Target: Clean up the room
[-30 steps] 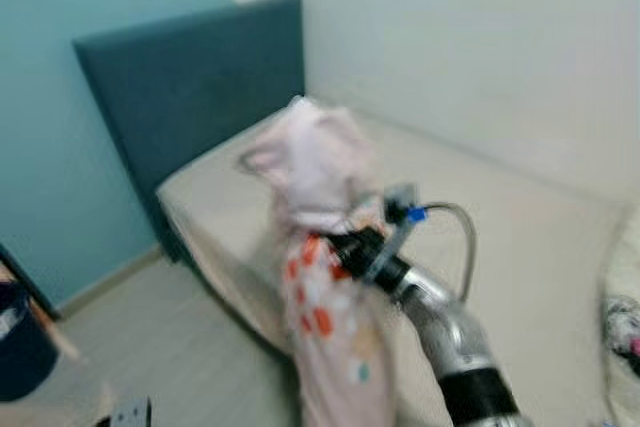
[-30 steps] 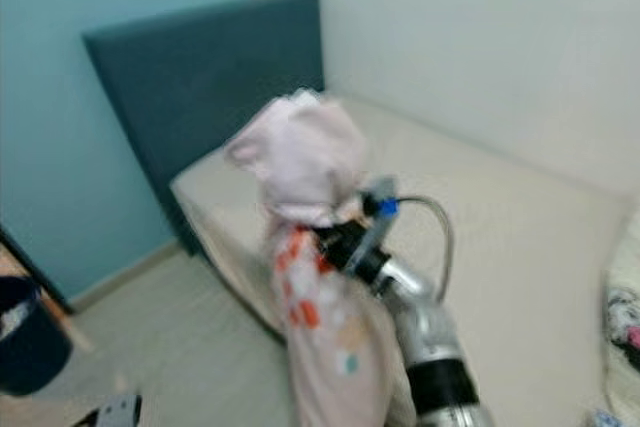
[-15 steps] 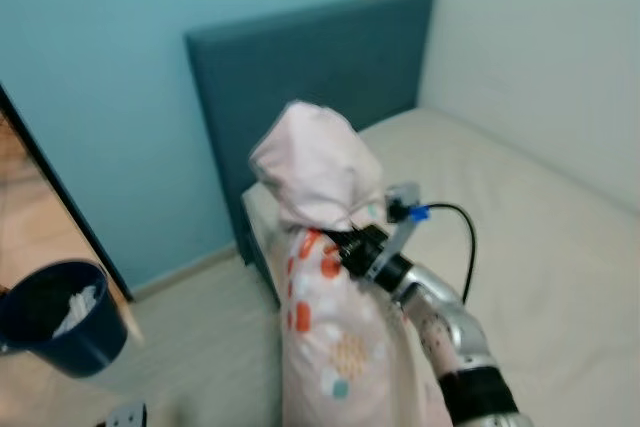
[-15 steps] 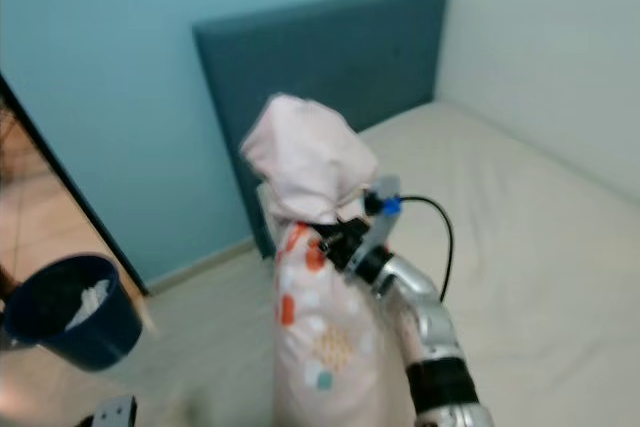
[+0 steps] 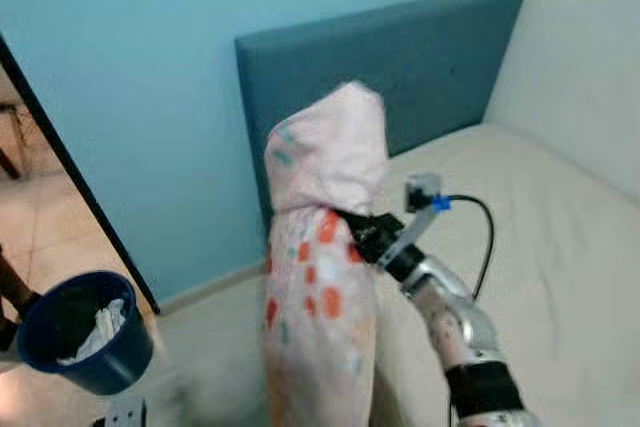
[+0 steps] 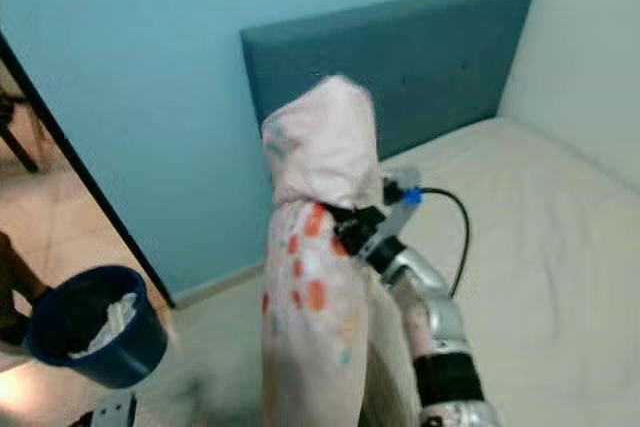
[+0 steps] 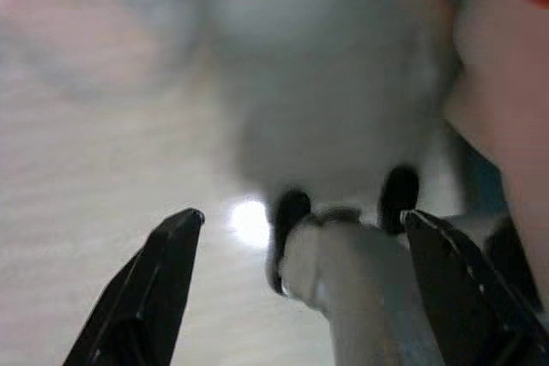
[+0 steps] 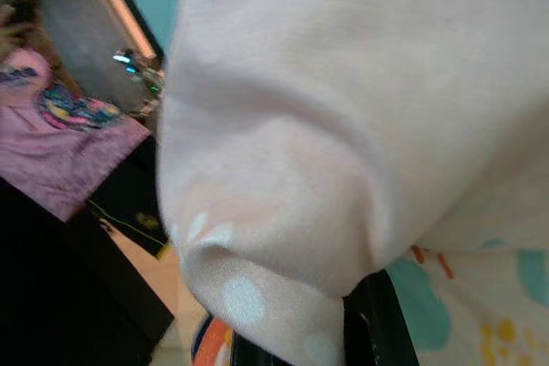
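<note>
Beside teal headboard (image 5: 400, 67), bare mattress (image 5: 560, 217), blue wall (image 5: 130, 77)

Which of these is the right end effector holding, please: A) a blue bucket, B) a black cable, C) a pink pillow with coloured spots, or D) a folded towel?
C: the right end effector is clamped on the pink pillow with orange and teal spots, held upright in front of the bed's blue headboard; the blue bucket is apart, low on the robot's left.
</note>
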Motion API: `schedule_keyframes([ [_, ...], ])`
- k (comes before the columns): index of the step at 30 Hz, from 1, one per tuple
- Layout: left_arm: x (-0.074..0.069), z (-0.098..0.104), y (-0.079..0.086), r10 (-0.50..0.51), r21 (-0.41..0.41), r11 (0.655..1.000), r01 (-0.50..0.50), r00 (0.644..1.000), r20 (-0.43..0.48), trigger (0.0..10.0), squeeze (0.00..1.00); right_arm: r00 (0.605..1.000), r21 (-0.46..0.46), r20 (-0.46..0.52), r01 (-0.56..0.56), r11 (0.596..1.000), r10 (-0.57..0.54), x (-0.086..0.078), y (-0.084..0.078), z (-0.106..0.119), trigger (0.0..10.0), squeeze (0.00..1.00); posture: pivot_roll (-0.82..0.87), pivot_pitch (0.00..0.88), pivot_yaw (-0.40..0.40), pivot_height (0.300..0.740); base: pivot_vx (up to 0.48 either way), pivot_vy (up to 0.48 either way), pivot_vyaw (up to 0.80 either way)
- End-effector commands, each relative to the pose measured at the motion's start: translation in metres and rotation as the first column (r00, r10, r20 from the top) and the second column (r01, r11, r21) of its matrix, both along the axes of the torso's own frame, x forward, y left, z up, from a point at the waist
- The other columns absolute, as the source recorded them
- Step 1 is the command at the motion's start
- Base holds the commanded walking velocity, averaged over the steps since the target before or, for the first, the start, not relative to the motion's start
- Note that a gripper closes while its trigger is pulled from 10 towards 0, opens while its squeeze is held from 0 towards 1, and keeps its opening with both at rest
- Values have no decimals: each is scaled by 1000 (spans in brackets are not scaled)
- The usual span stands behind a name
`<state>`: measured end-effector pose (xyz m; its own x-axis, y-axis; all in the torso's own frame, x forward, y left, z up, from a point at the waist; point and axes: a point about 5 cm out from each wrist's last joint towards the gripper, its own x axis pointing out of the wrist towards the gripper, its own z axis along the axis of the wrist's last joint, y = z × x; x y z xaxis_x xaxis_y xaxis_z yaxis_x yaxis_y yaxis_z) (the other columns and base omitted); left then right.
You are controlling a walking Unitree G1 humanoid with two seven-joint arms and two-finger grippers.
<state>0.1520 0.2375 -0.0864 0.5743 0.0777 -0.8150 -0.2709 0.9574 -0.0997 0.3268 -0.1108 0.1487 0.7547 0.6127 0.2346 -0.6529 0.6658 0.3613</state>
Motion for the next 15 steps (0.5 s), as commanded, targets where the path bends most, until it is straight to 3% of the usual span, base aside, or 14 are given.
schedule_keyframes([
  [1, -11, -3, 3, 5, 5, 1000, -5, 999, -32, 10000, 0, 994, 45, 100, -48, 998, 43, 0, 12, 22, 0, 0, -123, 25, 6, 740, 480, 0, 0],
  [9, -11, -4, 2, 0, 3, 1000, 0, 999, -34, 10000, 0, 993, 51, 109, -44, 998, 38, -1, 11, 26, 0, 0, -126, 24, 7, 740, 480, 0, 0],
  [15, -10, -4, 2, -11, 0, 1000, 11, 999, -33, 10000, 0, 988, 73, 154, 12, 997, -23, 5, 2, 44, 0, 0, -126, 24, 8, 740, 480, 0, 0],
])
